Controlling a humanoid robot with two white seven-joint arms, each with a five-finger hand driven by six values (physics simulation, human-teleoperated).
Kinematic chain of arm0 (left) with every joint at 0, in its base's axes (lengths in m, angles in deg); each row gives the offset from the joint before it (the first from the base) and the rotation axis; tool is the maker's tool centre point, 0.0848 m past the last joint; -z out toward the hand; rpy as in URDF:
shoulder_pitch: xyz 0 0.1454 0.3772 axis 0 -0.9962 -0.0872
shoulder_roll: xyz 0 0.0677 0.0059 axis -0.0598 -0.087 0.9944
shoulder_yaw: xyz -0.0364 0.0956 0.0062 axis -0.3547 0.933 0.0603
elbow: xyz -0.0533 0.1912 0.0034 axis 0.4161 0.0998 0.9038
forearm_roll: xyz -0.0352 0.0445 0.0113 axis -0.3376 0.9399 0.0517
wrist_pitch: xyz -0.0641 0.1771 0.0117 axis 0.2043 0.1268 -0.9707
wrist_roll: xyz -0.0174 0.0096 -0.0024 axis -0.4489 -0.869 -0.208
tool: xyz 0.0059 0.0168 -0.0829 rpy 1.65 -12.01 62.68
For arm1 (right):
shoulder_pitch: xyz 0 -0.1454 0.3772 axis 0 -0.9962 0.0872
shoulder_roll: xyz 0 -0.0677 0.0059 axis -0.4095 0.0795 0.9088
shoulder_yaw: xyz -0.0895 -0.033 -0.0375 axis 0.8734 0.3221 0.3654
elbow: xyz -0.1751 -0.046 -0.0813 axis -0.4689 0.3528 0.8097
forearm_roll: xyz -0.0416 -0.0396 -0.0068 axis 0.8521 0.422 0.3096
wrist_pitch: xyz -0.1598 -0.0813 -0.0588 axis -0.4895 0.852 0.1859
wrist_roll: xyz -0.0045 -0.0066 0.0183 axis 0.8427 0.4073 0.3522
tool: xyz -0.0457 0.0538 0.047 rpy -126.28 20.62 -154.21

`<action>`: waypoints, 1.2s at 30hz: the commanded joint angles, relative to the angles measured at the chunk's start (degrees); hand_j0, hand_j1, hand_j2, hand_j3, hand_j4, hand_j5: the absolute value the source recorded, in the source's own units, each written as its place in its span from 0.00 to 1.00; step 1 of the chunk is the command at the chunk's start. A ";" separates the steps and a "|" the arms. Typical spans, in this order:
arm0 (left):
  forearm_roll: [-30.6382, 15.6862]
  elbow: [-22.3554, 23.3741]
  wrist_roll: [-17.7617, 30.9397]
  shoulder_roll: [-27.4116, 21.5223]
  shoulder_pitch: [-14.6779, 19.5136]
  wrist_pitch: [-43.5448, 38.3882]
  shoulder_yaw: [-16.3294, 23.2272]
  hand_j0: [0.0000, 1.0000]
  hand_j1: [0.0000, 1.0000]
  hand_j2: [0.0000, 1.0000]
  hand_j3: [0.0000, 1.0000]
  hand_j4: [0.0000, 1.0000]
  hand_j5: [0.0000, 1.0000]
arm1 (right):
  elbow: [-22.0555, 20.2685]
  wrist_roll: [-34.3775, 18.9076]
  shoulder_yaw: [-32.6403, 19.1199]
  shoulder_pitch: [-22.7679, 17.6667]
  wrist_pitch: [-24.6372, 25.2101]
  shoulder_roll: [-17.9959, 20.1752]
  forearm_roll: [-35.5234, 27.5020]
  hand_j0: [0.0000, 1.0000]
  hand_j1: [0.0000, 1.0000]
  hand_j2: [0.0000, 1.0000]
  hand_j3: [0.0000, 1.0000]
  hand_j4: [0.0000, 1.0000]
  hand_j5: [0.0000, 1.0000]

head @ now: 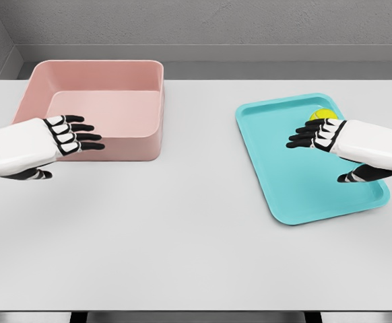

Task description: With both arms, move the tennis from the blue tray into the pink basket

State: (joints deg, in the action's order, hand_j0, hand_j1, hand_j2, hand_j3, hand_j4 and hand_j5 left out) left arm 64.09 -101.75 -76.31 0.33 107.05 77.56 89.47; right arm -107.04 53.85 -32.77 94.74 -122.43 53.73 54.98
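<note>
**Lining up on the tennis ball, hand not closed yet**

Only the head view to go on, so here's what I've got.

Right side of the frame: my right hand sits over the upper part of the blue tray, fingers stretched out toward the left and loosely spread, thumb hanging down below the palm. It's holding nothing. The tennis ball is peeking out just above my knuckles, near the tray's upper right corner, and it's partly hidden behind the hand, so I can't tell whether I'm touching it or just hovering close.

Left side of the frame: my left hand is parked in front of the near wall of the pink basket, fingers extended and relaxed, also empty. The basket is in the upper left, well apart from the tray, with bare white table between them.

My take on doing this step right: the ball is round and will roll away on that flat tray if I nudge it from one side, so I'd bring the palm over the top of it and wrap fingers and thumb around opposite sides before squeezing. The tray's raised lip behind the ball could help stop it. Since the basket is so far left, I'm guessing a handoff to the left hand mid-table is the plan.
</note>
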 commanded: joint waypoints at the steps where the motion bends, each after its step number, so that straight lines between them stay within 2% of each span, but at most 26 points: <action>1: -0.36 -0.01 -0.03 -0.05 0.00 -0.03 -0.03 1.00 1.00 1.00 1.00 1.00 1.00 | 0.00 -0.01 -0.01 0.00 0.07 0.05 -0.31 1.00 1.00 1.00 1.00 1.00 1.00; 5: -0.36 0.08 -0.03 -0.05 0.00 -0.03 -0.03 1.00 1.00 1.00 1.00 1.00 1.00 | 0.61 -0.18 0.26 0.88 0.07 -0.48 0.74 1.00 1.00 1.00 1.00 1.00 1.00; 8: -0.18 0.08 -0.03 0.04 -0.62 -0.03 -0.03 1.00 1.00 1.00 1.00 1.00 1.00 | 2.28 -0.18 0.26 3.07 0.07 -4.08 6.28 1.00 1.00 1.00 1.00 1.00 1.00; 9: -0.10 0.08 0.50 0.04 -0.62 -0.03 -0.03 1.00 1.00 1.00 1.00 1.00 1.00 | 4.12 -0.45 0.26 4.30 0.07 -5.40 6.28 1.00 1.00 1.00 1.00 1.00 1.00; 11: -0.18 0.08 1.20 0.22 -0.79 -0.03 -0.03 1.00 1.00 1.00 1.00 1.00 1.00 | 8.78 -6.42 0.17 5.98 0.07 -9.44 6.37 1.00 1.00 1.00 1.00 1.00 1.00; 15: -0.18 0.08 1.82 0.39 -0.88 -0.03 -0.03 1.00 1.00 1.00 1.00 1.00 1.00 | 15.02 -6.86 0.34 9.31 0.07 -13.22 7.95 1.00 1.00 1.00 1.00 1.00 1.00; 16: -0.18 0.08 1.90 0.57 -0.88 -0.03 -0.03 1.00 1.00 1.00 1.00 1.00 1.00 | 16.95 -8.27 1.40 10.81 0.07 -14.28 7.86 1.00 1.00 1.00 1.00 1.00 1.00; 17: -0.10 0.08 1.90 0.66 -0.88 -0.03 -0.03 1.00 1.00 1.00 1.00 1.00 1.00 | 20.82 -8.88 5.26 14.50 0.07 -16.12 7.69 1.00 1.00 1.00 1.00 1.00 1.00; 19: -0.10 0.08 1.99 0.66 -0.88 -0.03 -0.03 1.00 1.00 1.00 1.00 1.00 1.00 | 25.57 -8.88 9.57 18.89 0.07 -18.23 7.42 0.99 0.99 0.99 0.99 0.99 0.99; 24: 0.08 0.08 1.99 0.66 -0.97 -0.03 -0.03 1.00 1.00 1.00 1.00 1.00 1.00 | 32.08 -9.06 18.09 26.10 0.07 -19.91 5.58 0.99 0.99 0.99 0.99 0.99 0.99; 26: 0.08 0.08 1.99 0.66 -1.23 -0.03 -0.03 1.00 1.00 1.00 1.00 1.00 1.00 | 32.34 -9.15 18.98 26.89 0.07 -19.55 5.58 0.99 0.99 0.99 0.99 0.99 0.99; 31: 0.08 0.08 1.99 0.66 -1.23 -0.03 -0.03 1.00 1.00 1.00 1.00 1.00 1.00 | 37.44 -9.85 20.91 27.60 0.07 -20.26 4.35 0.99 0.99 0.99 0.99 0.99 0.99; 36: 0.17 0.08 1.99 0.74 -1.32 -0.03 0.06 1.00 1.00 1.00 1.00 1.00 1.00 | 41.65 -9.85 20.91 27.60 0.07 -23.24 4.70 0.99 0.99 0.99 0.99 0.99 0.99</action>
State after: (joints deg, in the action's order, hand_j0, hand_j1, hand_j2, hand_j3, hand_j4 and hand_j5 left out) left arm 64.59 -101.67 -74.29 1.13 105.82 77.57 89.53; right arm -66.93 43.97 -11.91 122.34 -122.47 31.42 59.94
